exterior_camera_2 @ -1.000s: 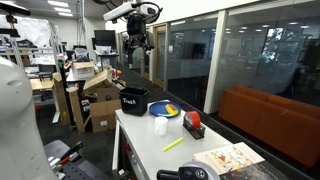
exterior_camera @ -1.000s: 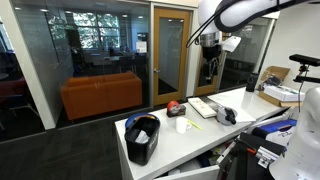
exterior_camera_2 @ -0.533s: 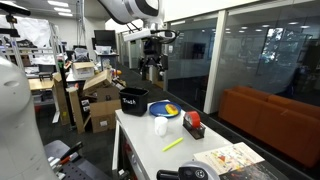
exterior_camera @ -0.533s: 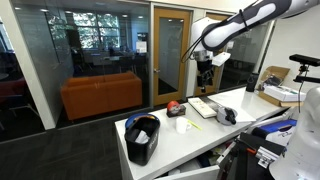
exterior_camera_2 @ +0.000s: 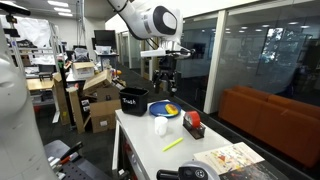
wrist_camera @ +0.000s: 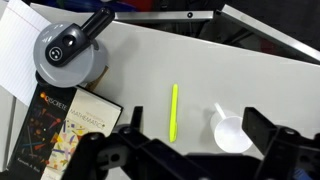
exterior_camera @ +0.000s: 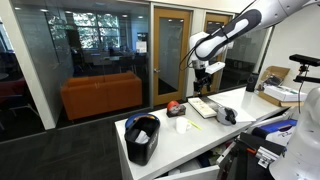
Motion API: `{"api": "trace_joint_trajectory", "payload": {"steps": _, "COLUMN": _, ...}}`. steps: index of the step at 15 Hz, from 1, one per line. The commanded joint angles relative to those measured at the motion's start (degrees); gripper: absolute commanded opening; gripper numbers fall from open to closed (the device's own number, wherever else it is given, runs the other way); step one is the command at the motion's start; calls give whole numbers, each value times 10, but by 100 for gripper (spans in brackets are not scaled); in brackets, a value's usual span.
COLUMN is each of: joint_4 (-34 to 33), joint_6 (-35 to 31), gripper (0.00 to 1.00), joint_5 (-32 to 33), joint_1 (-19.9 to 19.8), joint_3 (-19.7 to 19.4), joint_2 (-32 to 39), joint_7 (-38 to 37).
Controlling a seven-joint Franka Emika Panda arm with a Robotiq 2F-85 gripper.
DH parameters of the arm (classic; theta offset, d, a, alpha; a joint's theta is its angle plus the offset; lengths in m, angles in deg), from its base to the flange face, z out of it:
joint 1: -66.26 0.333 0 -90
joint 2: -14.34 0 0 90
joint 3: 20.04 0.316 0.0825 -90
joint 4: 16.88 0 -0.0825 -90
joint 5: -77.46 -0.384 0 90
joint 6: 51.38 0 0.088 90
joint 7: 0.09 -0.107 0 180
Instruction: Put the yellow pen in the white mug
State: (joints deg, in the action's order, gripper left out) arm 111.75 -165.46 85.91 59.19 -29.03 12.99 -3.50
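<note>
Your arm (exterior_camera: pixel 236 27): smooth white rounded links, dark bands at the joints. The end nearest the tabletop (wrist_camera: pixel 200 60) goes black, with a black wrist block and blocky matte-black jaws.

**Colours of the objects seen around the pincer**

The pincer (wrist_camera: pixel 190 135) is black. Ahead of it, between its fingers, the yellow pen (wrist_camera: pixel 174 110) is a plain, bright yellow. The white mug (wrist_camera: pixel 232 133), close to one finger, is unpatterned white, as is the surface (wrist_camera: pixel 150 60) beneath both. Beyond the other finger lies a book (wrist_camera: pixel 65 125) with a black cover scattered with multicoloured marks. Past the book are a grey disc (wrist_camera: pixel 68 55) with a black handle and a white sheet (wrist_camera: pixel 15 50) ruled with faint lines. In an exterior view, well below the pincer, the bin (exterior_camera_2: pixel 132 100) is black with white lettering, the plate (exterior_camera_2: pixel 166 110) is blue with a yellow item on it, and a block (exterior_camera_2: pixel 193 124) is red.
</note>
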Motion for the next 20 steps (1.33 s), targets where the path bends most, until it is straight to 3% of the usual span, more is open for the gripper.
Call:
{"api": "trace_joint_trajectory", "payload": {"steps": 1, "joint_4": -30, "joint_6": -6, "gripper": 100, "joint_5": -23, "joint_1": -8, "joint_3": -1, "joint_2": 47, "joint_7": 1}}
{"api": "trace_joint_trajectory", "payload": {"steps": 13, "joint_4": -74, "joint_6": -17, "gripper": 100, "joint_5": -44, "joint_1": -26, "joint_3": -17, "joint_2": 164, "joint_7": -2}}
{"api": "trace_joint_trajectory", "payload": {"steps": 20, "joint_4": -66, "joint_6": -14, "gripper": 100, "joint_5": -37, "joint_1": -22, "joint_3": -16, "joint_2": 153, "joint_7": -1}}
